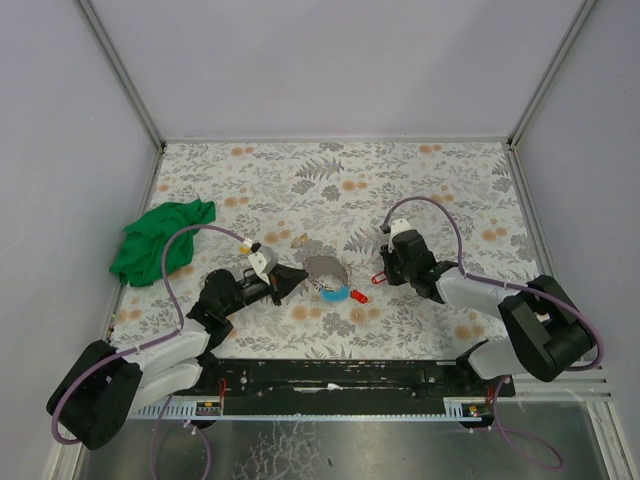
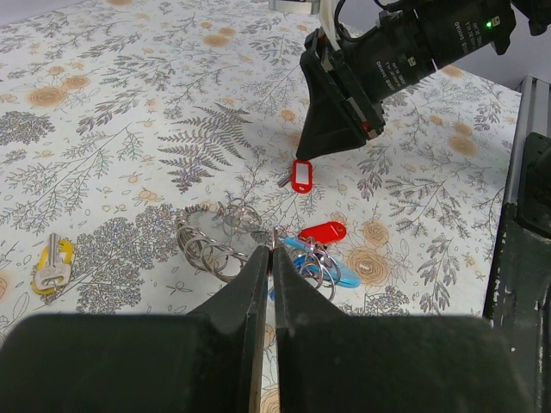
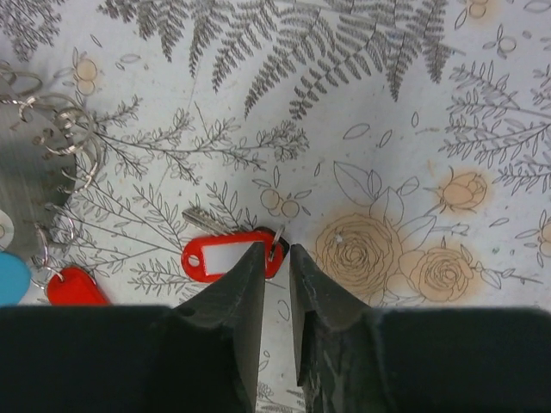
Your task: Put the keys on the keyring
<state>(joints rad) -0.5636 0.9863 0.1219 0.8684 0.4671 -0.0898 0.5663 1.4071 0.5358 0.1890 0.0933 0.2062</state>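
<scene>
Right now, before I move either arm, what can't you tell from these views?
- Left wrist: whether the left gripper pinches a ring of the keyring; its fingertips cover the contact.
- Right wrist: whether the right gripper grips the small ring of the red-tagged key; too small between the fingers.
- Right wrist: the keyring is cut off at the left edge.

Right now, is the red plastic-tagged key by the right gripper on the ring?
Off: the red-tagged key sits apart from the metal keyring.

Floral-print tabletop [image 1: 400, 180], plain pale lilac walls [image 1: 330, 60] on three sides, grey metal corner posts [image 1: 120, 75], black rail [image 1: 340, 375] along near edge, even diffuse light
</scene>
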